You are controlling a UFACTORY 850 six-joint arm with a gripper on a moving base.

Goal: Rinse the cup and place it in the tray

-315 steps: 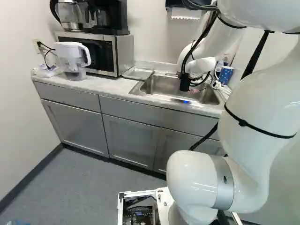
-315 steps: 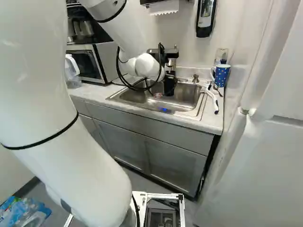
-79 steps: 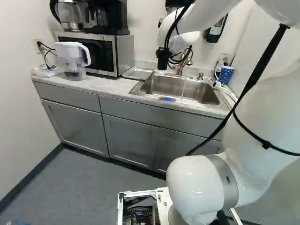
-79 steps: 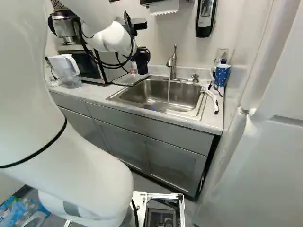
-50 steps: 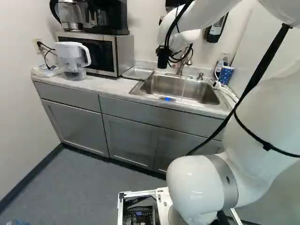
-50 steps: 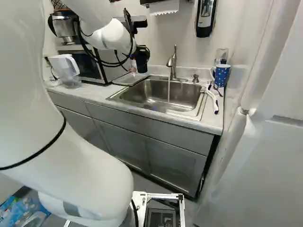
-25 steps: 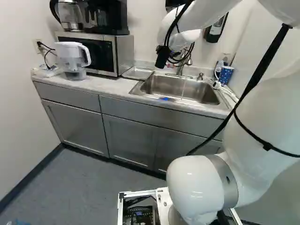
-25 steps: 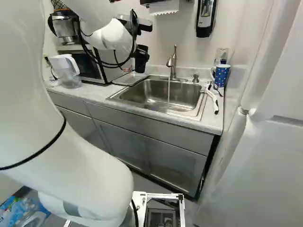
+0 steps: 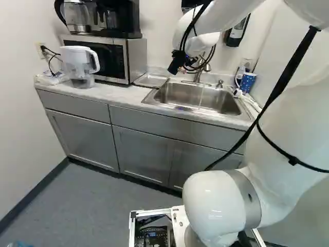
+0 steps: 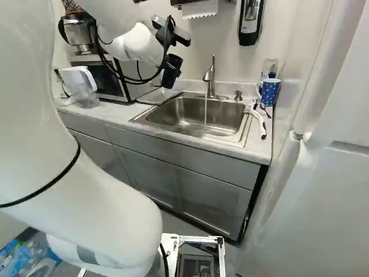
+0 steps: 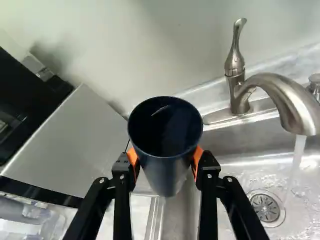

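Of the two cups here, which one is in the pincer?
The plain dark cup: the pincer grips it from both sides. The other, a dotted blue cup with a handle, stands on the counter.

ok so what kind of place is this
Probably a small kitchenette or break room: a metal sink with water running from its faucet, a microwave, and a coffee maker on top of it.
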